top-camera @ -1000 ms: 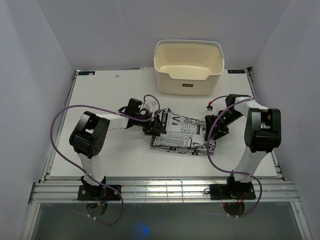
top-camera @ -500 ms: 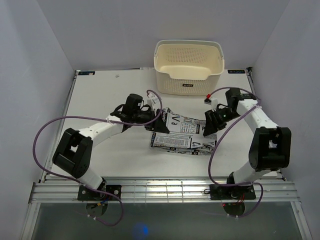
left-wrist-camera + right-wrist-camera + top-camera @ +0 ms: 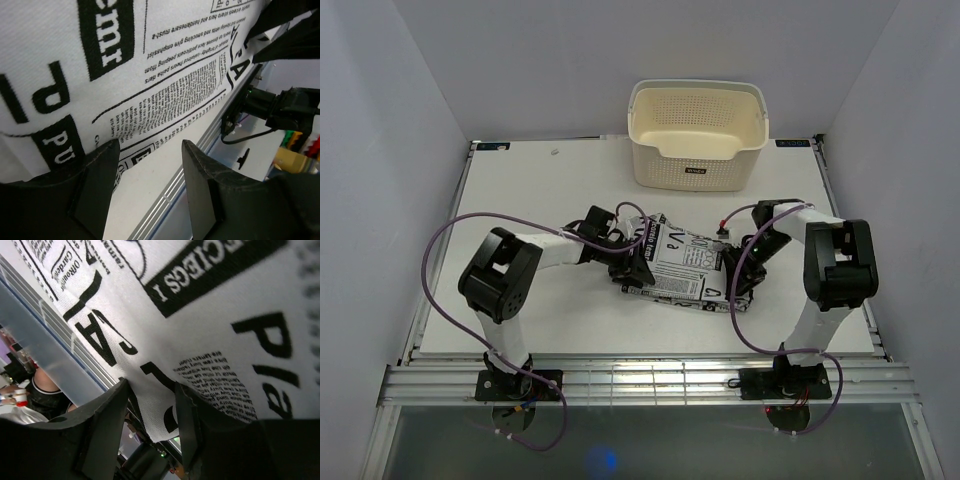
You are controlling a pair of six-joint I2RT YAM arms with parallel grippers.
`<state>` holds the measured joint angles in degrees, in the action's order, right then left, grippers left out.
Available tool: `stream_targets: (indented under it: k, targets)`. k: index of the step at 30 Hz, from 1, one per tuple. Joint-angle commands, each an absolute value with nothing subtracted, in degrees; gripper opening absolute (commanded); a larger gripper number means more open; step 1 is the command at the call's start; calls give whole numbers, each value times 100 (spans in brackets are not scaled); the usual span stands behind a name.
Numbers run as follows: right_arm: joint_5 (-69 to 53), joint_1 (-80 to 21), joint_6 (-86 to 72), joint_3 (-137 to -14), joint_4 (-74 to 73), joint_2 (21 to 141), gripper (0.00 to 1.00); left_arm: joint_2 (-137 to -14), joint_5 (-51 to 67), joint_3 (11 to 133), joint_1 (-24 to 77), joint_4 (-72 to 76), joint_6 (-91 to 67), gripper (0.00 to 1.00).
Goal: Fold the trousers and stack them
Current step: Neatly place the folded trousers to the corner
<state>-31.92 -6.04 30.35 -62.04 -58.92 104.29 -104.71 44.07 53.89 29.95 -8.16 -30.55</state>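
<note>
Folded trousers (image 3: 685,268) lie flat on the desk (image 3: 520,190), spanning the gap btw. the two end effectors, each set low at one short end of the bundle, w/ the cream basket (image 3: 698,170) well beyond both. The left end effector (image 3: 634,270) stands open, cloth edge reaching in btw. its fingers; the right end effector (image 3: 735,276) has fingers closer around a fold, but whether it truly bites can't be told. Risk, to this onlooker: if only one side holds on a lift, the bundle swings & layers slip apart; a shallow pinch could take just the top layer.
</note>
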Motion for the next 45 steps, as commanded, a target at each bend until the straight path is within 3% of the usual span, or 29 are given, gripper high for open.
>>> stream_targets:
  k: [1, 7, 9, 13, 17, 18, 23, 26, 30, 37, 40, 45]
  targets:
    - [-2233, -948, 2893, -6196, -5265, 10459, 50, -10486, 3323, 5642, 2752, -1344, -2673, 65]
    - [-2258, -2134, 2383, -6670, -4808, 10854, 52, -9599, 2427, 5441, 1830, -2011, -2216, 67]
    - [-2329, -2539, 2172, -6959, -4694, 11047, 52, -9170, 2085, 5562, 1531, -2414, -1733, 75]
    - [-2680, -3005, 1855, -7652, -4597, 11232, 54, -8246, 1205, 6028, 1521, -2979, -661, 80]
    - [-2795, -3006, 1810, -8156, -4658, 11015, 60, -7656, 1694, 6441, 1731, -3365, -27, 87]
    - [-2838, -2971, 1854, -8174, -4676, 10856, 67, -7655, 1714, 6547, 2001, -3584, 243, 87]
    - [-3225, -2340, 1995, -8104, -5017, 9496, 94, -8102, 751, 6934, 3250, -3482, 378, 88]
    - [-3270, -1630, 2074, -7859, -5237, 8826, 90, -8647, 642, 7163, 3682, -3254, 116, 93]
    - [-3199, -652, 2355, -7524, -5581, 8280, 90, -9350, -1155, 7488, 4121, -3059, -1245, 98]
    - [-3261, 228, 2654, -6838, -5809, 7866, 90, -10106, -1590, 7094, 4781, -2085, -2215, 97]
    - [-3243, 281, 2654, -6846, -5801, 7901, 90, -10913, -1888, 7110, 4720, -2255, -2285, 96]
    - [-3314, 334, 2663, -7171, -5906, 8156, 90, -12102, -1600, 7384, 3422, -3296, -2619, 89]
